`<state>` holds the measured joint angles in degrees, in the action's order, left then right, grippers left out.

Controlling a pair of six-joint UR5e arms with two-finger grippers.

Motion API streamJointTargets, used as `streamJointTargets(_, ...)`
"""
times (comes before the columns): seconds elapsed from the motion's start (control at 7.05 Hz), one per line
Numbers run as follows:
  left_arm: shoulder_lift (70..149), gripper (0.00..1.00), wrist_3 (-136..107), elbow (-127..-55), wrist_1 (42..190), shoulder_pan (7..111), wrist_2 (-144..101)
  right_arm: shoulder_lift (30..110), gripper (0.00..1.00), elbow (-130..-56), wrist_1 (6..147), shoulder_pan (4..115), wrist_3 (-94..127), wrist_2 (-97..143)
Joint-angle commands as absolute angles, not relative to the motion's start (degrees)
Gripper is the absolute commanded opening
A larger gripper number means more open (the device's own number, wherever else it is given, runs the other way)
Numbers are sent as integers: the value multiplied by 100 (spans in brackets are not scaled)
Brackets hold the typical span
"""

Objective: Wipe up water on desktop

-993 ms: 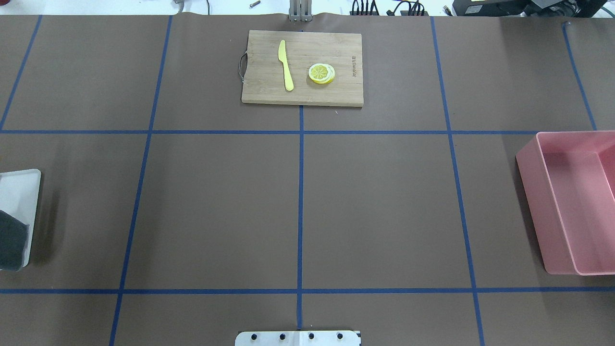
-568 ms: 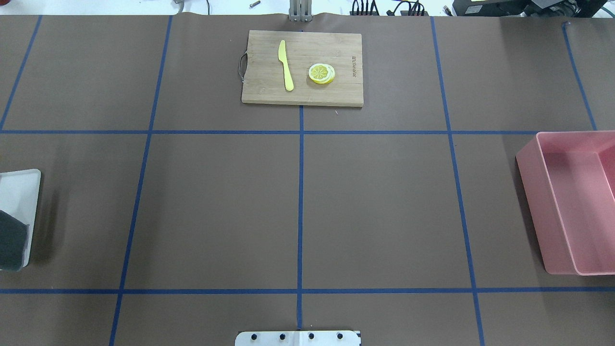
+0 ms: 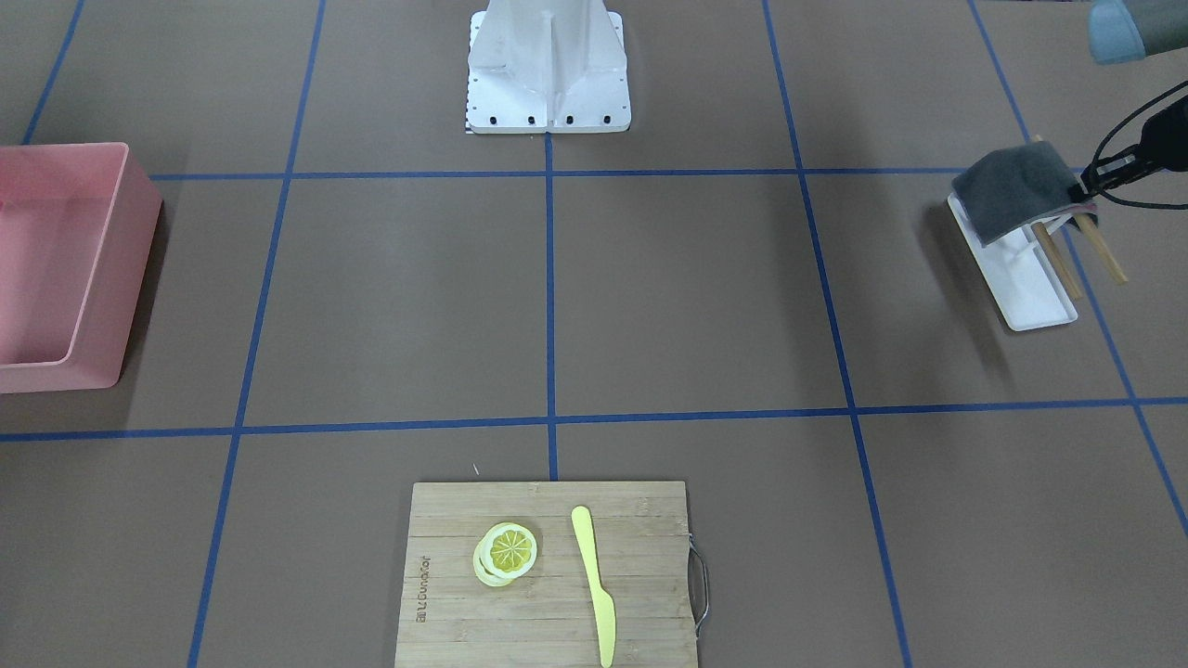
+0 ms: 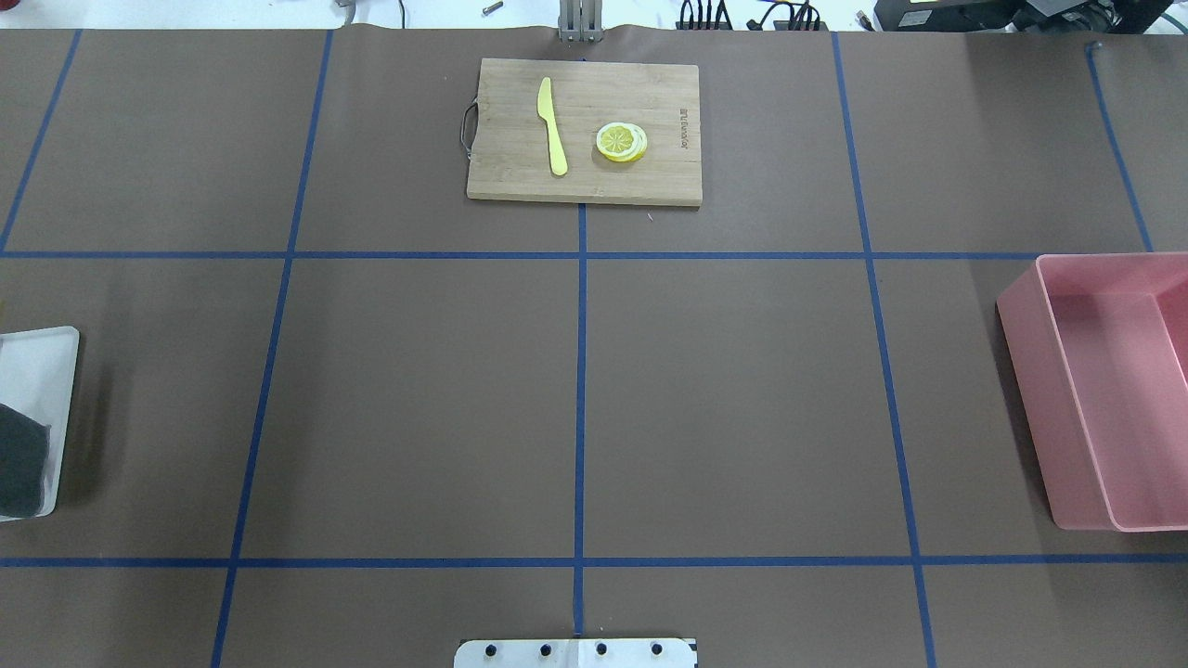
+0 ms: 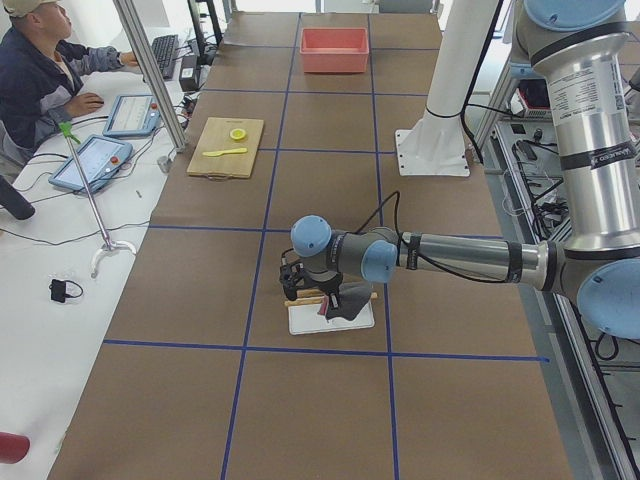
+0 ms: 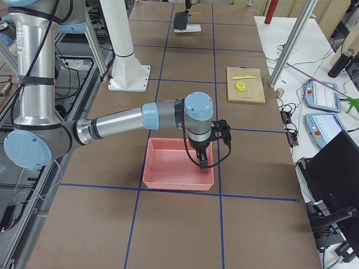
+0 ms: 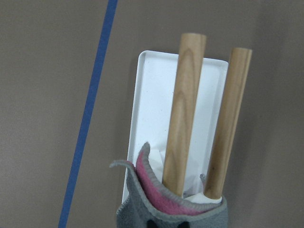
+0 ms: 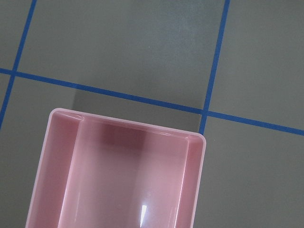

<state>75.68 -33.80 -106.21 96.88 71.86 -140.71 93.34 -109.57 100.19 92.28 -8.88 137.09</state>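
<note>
The desk (image 4: pixel 724 399), a matte brown surface ruled with thin blue tape lines, fills every view. No wet patch can be made out on it, so the wiping looks not yet begun. The step in hand appears to be fetching the cloth (image 3: pixel 1012 190). At the right edge of the front-facing view the left gripper (image 3: pixel 1084 192) sits against this soft grey, pink-lined felt. The cloth drapes over two round wooden rods (image 7: pixel 183 114) propped in a shallow white tray (image 3: pixel 1030 292). Whether the jaws pinch it cannot be told. The next move likely calls for a firm hold and a lift clear of the rods. The right gripper (image 6: pixel 201 159) hangs over the glossy pink bin (image 4: pixel 1026 371) at the overhead view's right edge, and its jaws cannot be read either. At top centre of that view lies a bamboo cutting board (image 4: pixel 650 181) bearing a yellow knife (image 4: pixel 553 125) and lemon slices (image 4: pixel 621 141).
</note>
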Motion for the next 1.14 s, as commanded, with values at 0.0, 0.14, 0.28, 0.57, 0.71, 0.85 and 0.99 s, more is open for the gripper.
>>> streamJointTargets(0.0, 7567, 0, -3375, -10678, 9659, 7189, -14071, 9334, 100, -10960, 10011, 9229, -888, 13711)
streamJointTargets(0.14, 7576, 0, -3375, -10705, 9650, 7189, -14263, 9334, 100, -11012, 10011, 9229, -896, 13720)
streamJointTargets(0.28, 7620, 0, -3384, -10792, 9616, 7207, -14447, 9325, 100, -11039, 9985, 9229, -896, 13711)
streamJointTargets(0.57, 7638, 0, -3384, -10985, 9598, 7225, -14493, 9316, 100, -11083, 9984, 9229, -888, 13720)
streamJointTargets(0.71, 7655, 0, -3410, -11117, 9580, 7216, -14624, 9308, 100, -11118, 9984, 9202, -870, 13728)
streamJointTargets(0.85, 7777, 0, -3575, -11283, 9571, 7207, -14799, 9308, 100, -11144, 9976, 9185, -870, 13737)
streamJointTargets(0.99, 8109, 0, -3977, -11355, 9597, 7190, -14809, 9308, 100, -11197, 9958, 9098, -888, 13824)
